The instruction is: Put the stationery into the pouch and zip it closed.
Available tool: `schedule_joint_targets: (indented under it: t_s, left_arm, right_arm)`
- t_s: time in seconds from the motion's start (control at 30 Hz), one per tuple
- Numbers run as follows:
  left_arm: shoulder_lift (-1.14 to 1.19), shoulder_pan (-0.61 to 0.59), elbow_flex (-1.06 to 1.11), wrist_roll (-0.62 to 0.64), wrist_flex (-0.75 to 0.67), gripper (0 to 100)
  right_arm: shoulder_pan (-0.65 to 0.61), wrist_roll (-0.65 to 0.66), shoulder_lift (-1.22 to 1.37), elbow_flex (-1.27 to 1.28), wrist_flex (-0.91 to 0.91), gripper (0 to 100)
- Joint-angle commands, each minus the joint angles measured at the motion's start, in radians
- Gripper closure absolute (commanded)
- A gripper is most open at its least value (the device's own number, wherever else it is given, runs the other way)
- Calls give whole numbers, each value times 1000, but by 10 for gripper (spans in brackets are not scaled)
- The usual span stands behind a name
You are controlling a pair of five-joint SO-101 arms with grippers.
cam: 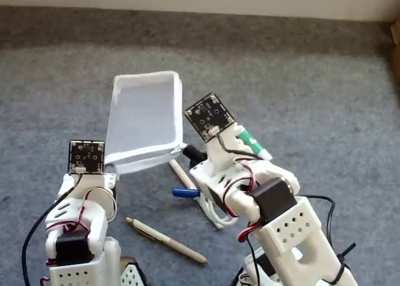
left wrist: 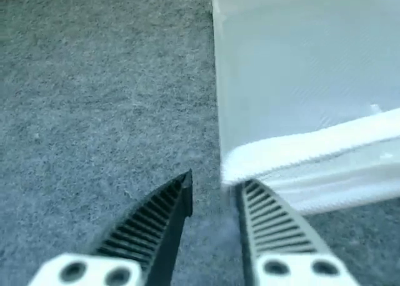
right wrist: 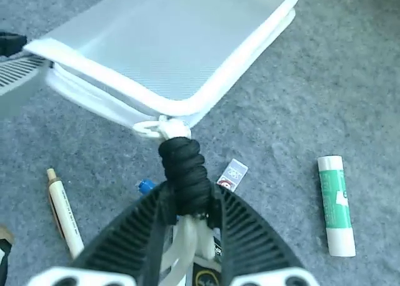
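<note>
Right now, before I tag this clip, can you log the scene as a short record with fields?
surface: grey carpet
pouch: white mesh pouch, mouth open, looks empty
left claw: open, at a corner of the pouch's mouth
right claw: shut on the black zipper cord
loose on the carpet: glue stick, beige pen, second beige pen, small blue item
task state: stationery not yet in the pouch, zip not closed
</note>
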Motion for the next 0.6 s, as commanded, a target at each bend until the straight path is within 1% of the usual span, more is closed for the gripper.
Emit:
schedule_joint_targets:
  t_s: [0.0,0.17,0.27,0.37,0.47,0.57]
  left_arm:
    - [-10,-15,-53,124,-15,695]
    - [-10,-15,-56,126,-26,685]
    - [-5,-15,-41,126,-92,685]
    - [-5,-15,2,126,-147,685]
    - [-7,-16,38,124,-178,685]
    - [-7,-56,45,124,-193,685]
  right_arm:
    - [-18,0,-39,-18,10,993]
    - [-18,2,-41,-25,53,993]
    - [-18,35,-41,-25,74,993]
    - [-18,37,-41,-27,82,993]
    - [-18,38,-41,-27,104,993]
    - [-18,40,-44,-28,124,993]
